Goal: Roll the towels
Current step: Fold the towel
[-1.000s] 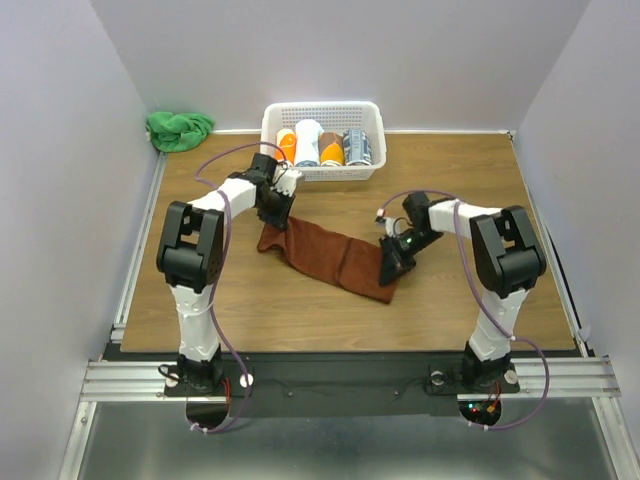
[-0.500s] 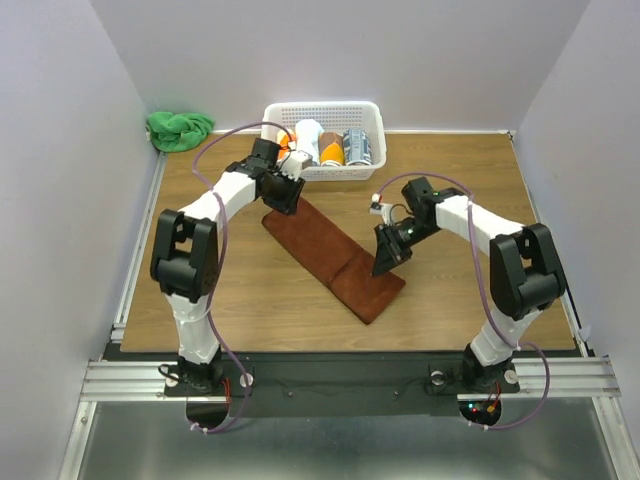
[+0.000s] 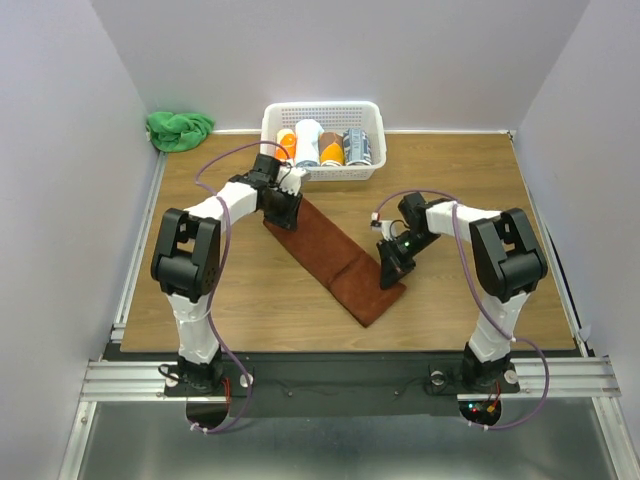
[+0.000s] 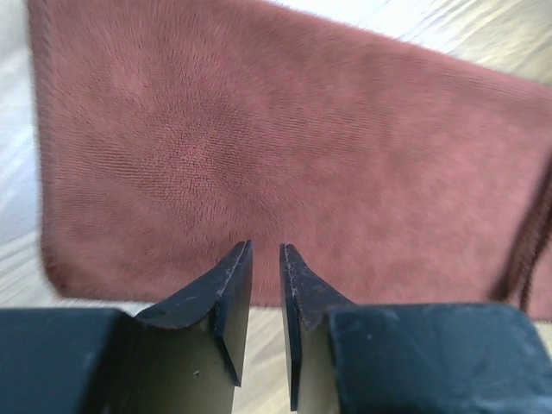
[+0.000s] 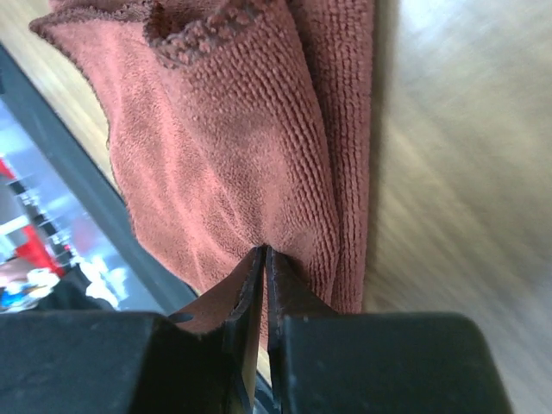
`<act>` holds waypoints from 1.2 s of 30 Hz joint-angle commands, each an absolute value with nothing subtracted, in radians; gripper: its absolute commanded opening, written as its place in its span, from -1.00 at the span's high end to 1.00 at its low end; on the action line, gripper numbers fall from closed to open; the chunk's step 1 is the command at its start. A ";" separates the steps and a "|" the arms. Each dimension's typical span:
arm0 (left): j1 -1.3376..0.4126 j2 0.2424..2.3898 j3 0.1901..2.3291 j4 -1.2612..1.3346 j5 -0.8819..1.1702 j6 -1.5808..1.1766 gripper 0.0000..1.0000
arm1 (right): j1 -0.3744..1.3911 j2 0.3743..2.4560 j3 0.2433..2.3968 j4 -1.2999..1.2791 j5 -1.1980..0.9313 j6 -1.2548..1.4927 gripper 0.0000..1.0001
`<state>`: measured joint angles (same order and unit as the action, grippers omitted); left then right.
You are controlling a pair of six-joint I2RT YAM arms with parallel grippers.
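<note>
A brown towel (image 3: 330,252) lies folded in a long strip on the wooden table, running diagonally from near the basket to the front middle. My left gripper (image 3: 283,213) is at its far end. In the left wrist view its jaws (image 4: 266,250) stand a little apart and empty, just at the edge of the towel (image 4: 285,155). My right gripper (image 3: 390,268) is at the towel's near right edge. In the right wrist view it (image 5: 264,252) is shut, pinching a fold of the towel (image 5: 224,147).
A white basket (image 3: 322,172) at the back holds several rolled towels. A crumpled green towel (image 3: 180,129) lies in the back left corner. Grey walls close in the table on three sides.
The towel went from slack and bunched to a straight strip lying on the table. Both grippers are still low over the table, and the left jaws have parted off the towel's end.
</note>
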<state>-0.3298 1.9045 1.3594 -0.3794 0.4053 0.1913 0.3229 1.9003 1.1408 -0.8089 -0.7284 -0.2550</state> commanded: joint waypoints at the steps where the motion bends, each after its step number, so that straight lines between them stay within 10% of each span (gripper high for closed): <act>1: -0.353 1.948 1.405 -0.348 0.428 0.175 0.42 | 0.333 1.891 1.080 -0.762 -0.781 -0.241 0.76; 17: -0.468 2.249 1.781 -0.419 0.452 0.204 0.41 | 0.428 1.827 0.867 -0.320 -0.962 0.162 0.42; 29: -0.465 1.984 1.651 -0.341 0.489 0.242 0.22 | 0.420 1.606 0.884 -0.241 -0.928 0.261 0.37; 36: -0.466 1.501 1.300 -0.135 0.519 0.282 -0.82 | 0.422 1.445 0.868 -0.241 -0.933 0.279 0.03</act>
